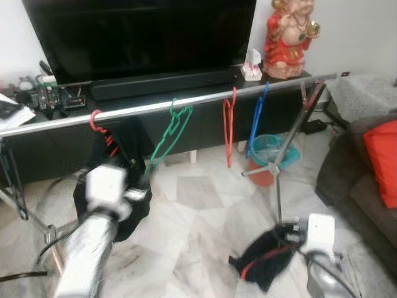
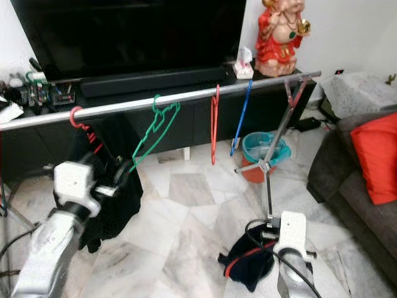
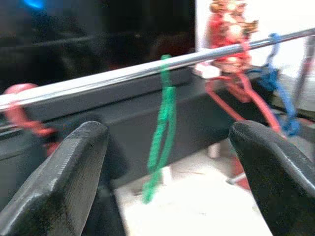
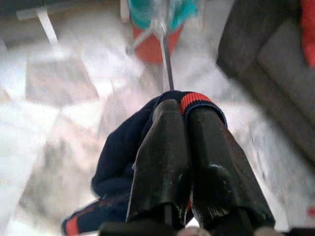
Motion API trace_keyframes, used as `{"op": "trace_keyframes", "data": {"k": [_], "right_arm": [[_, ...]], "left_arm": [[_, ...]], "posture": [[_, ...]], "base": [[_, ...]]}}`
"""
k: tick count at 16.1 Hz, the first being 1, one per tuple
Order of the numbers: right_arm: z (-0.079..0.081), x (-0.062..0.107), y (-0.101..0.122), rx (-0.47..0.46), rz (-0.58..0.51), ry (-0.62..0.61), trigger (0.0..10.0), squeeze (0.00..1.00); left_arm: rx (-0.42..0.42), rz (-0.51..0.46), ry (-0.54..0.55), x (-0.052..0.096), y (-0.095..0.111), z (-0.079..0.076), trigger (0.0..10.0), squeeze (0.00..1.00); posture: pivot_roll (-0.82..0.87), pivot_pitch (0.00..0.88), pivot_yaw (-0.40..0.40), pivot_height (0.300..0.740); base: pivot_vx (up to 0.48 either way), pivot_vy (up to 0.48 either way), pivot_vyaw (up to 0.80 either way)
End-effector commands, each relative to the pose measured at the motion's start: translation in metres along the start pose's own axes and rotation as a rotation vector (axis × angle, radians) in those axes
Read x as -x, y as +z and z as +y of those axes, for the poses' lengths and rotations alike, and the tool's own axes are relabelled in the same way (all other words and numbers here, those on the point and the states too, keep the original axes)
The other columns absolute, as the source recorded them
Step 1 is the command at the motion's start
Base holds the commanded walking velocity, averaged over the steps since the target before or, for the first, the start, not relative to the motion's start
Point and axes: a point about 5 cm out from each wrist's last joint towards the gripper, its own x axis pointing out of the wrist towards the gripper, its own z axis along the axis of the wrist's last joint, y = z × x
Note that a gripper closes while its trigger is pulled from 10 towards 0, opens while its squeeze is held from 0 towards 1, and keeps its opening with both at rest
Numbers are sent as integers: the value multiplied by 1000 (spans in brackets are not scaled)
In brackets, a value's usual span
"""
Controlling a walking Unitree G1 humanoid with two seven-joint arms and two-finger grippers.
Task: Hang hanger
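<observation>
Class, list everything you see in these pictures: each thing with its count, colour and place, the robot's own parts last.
Rail: 1, silver, across the front of the TV stand.
Hangers: 4 on the rail; red with a dark garment, green, red, blue.
TV: 1, black, on the stand.
Statue: 1, red, beside the TV.
Bin: 1, teal and red, on the floor.
Cushion: 1, red, on the sofa.
Shirt: 1, navy with red trim, in the right gripper.
Left gripper: open, facing the rail.
Right gripper: shut on the shirt.

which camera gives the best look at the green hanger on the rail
The right eye view: the green hanger shows whole, hooked on the rail and tilted. The left eye view shows much the same. The left wrist view blurs it between the open fingers; the right wrist view faces the floor.
</observation>
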Motion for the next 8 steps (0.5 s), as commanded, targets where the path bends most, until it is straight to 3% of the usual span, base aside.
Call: {"op": "trace_keyframes", "data": {"k": [1,4,8], "right_arm": [[0,-2,-7,-31,27,-12,10000,0],[8,-1,-24,-82,95,17,10000,0],[13,8,-56,-44,250,25,10000,0]], "left_arm": [[48,12,-17,-12,4,-5,10000,0],[147,40,-87,-32,8,-21,10000,0],[146,75,-161,-44,2,-46,10000,0]], "posture": [[82,0,-26,732],[78,0,-13,732],[76,0,5,732]], "base": [[0,0,0],[0,0,0],[0,0,0]]}}
